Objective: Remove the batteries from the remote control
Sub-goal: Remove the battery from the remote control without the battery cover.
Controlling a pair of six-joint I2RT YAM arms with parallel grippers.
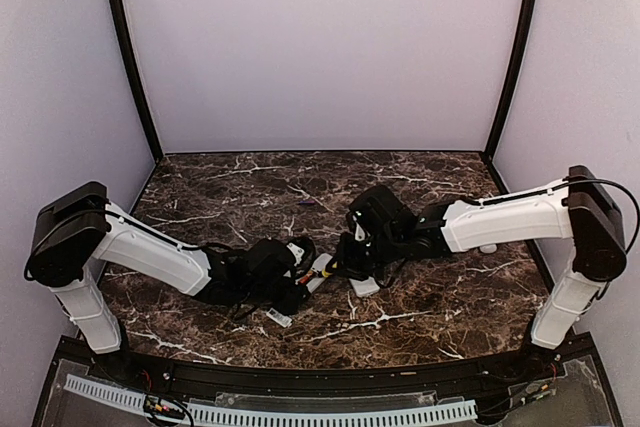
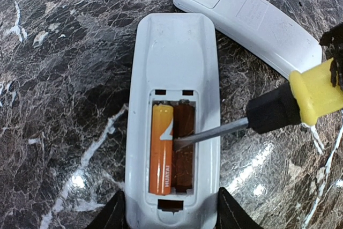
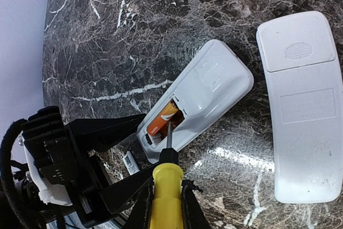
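You have the left gripper (image 2: 171,213) clamped on the near end of the remote control (image 2: 174,57), one finger on each long side. The remote lies back-up on the marble worktop (image 2: 64,79) with its battery bay uncovered. In the left wrist view, one orange battery (image 2: 161,148) sits lengthwise in the left bay, and the bay just beside it holds a second, brown one.

Your right gripper (image 3: 165,205) is closed around the yellow handle of the screwdriver (image 2: 273,111). The shaft slants down into the bay from the right, and its tip meets the orange battery's right side about halfway along. The right wrist view shows the same thing from behind the handle, with the blade reaching into the opening beside the orange cell.

A second white remote (image 2: 252,20) lies back-up on the worktop close to the first but not touching it, off its far right corner, with its cover in place. In the top view both arms meet near the middle of the worktop, the grippers close together
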